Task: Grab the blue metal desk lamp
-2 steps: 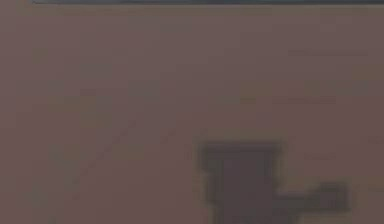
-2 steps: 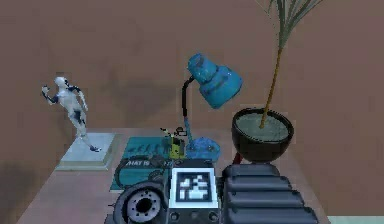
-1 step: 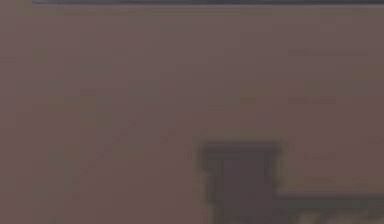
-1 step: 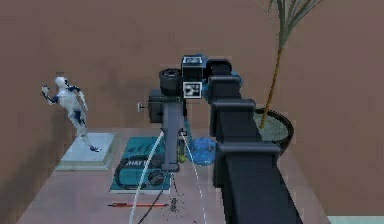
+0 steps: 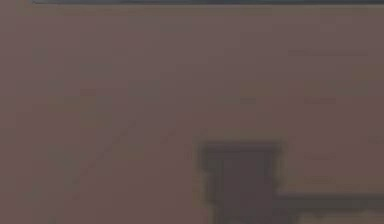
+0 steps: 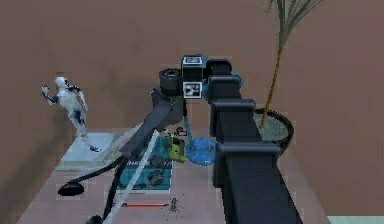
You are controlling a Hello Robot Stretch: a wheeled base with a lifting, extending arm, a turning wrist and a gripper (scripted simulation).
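Desk lamp point(image 6: 135, 145) is seen well right of the white statue point(image 6: 68, 105) on the table point(image 6: 88, 150). The gripper's long dark finger is slanted from a flat end below the statue up and rightward to the wrist point(image 6: 168, 90). Whether the jaws are gripping anything cannot be told. Books point(image 6: 145, 178) and the lamp's round blue base point(image 6: 203, 150) are crowded right of the statue, and a potted plant point(image 6: 275, 125) is set farther right.

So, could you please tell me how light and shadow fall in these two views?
Forward view: a dark grey shadow sits low on the brown wall, right of the middle. Arm side view: soft, even light, no glare on the table; the white statue stands bright, the arm very dark.
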